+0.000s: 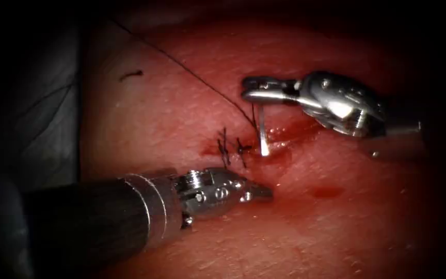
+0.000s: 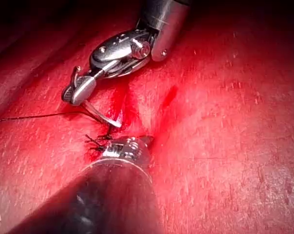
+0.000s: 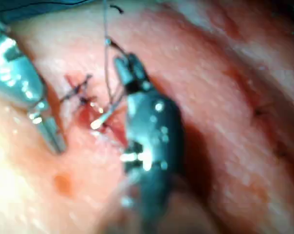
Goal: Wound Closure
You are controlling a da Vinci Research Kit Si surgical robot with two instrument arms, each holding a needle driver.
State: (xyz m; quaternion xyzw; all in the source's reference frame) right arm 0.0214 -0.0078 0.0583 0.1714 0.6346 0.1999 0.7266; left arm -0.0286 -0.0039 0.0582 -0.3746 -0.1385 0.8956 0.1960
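My right tool [image 1: 250, 89] comes in over the tissue [image 1: 171, 119] and is shut on the curved needle [image 1: 262, 135] near its upper end. The needle hangs down with its lower end at the cut [image 1: 285, 135], just right of two dark stitches [image 1: 232, 148]; whether it is in the tissue I cannot tell. Thread [image 1: 181, 66] runs from the needle up to the far left. My left tool [image 1: 265, 192] lies low below the stitches, shut and holding nothing. The left wrist view shows the right tool [image 2: 75, 90], needle [image 2: 104, 117] and thread [image 2: 30, 117]. The right wrist view shows the needle [image 3: 101, 119], stitches [image 3: 77, 90] and left tool [image 3: 53, 139].
A short cut end of thread [image 1: 131, 75] lies on the tissue at the upper left. A spot of red fluid [image 1: 326, 191] sits right of the left tool's tip. Grey cloth [image 1: 37, 113] borders the tissue on the left.
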